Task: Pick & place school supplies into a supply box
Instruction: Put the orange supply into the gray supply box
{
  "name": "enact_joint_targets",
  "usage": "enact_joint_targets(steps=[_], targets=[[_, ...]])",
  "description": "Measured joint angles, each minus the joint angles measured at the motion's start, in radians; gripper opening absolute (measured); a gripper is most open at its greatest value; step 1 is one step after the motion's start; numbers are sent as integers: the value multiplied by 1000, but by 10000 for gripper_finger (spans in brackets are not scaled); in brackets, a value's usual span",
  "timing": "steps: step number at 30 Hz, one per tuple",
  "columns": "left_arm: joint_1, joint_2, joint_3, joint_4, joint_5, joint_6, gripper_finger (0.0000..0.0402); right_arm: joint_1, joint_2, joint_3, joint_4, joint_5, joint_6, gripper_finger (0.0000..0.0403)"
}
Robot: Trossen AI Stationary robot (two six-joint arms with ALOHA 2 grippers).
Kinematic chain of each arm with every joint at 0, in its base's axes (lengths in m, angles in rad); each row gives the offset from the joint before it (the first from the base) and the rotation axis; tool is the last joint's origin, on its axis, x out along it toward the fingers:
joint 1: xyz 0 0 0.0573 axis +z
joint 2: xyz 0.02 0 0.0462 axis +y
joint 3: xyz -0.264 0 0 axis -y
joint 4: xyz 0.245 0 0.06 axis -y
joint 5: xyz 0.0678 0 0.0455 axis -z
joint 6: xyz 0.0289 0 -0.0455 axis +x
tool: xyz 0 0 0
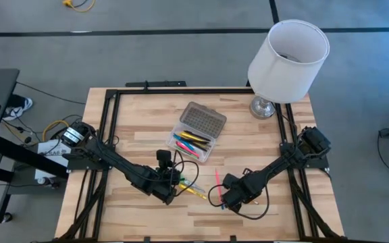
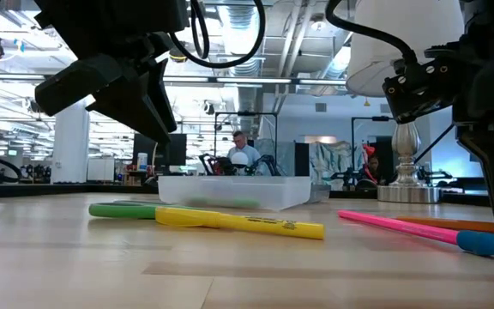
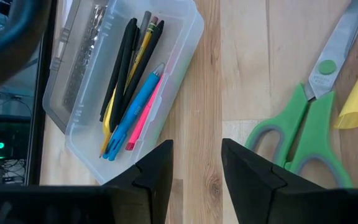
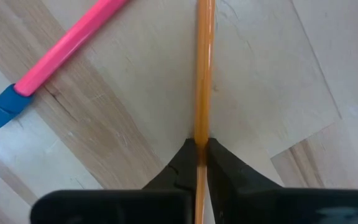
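Observation:
The supply box [image 1: 193,142] is a clear case with its grey dotted lid [image 1: 203,119] lying open. It holds black, yellow, blue and pink pens [image 3: 129,87]. On the wood in front of it lie green-handled scissors [image 3: 309,118], a yellow marker [image 2: 238,221] and a pink pen [image 4: 61,50] with a blue cap. My left gripper [image 3: 197,168] hangs open and empty between the box and the scissors. My right gripper [image 4: 201,146] is low over the table's near right part, shut on an orange pencil [image 4: 202,74]. My right gripper pinches the orange pencil's shaft [image 4: 202,127] between its two fingertips, which come from above, one on each side of the shaft. The pencil runs on past the fingers both ways. It looks level and close to the wood [image 2: 448,224]; whether it is lifted I cannot tell.
A white lampshade on a metal foot [image 1: 286,57] stands at the table's far right corner. A black frame [image 1: 113,121] runs along the table's edges. Bare wood [image 1: 127,209] lies at the near left. A person shows far behind the table [image 2: 240,150].

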Motion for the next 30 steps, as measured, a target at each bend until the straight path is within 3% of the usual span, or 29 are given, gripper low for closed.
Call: enact_joint_targets(steps=[30], targets=[[0, 0, 0, 3, 0, 4, 132, 0, 0, 0, 1, 0, -1, 14]])
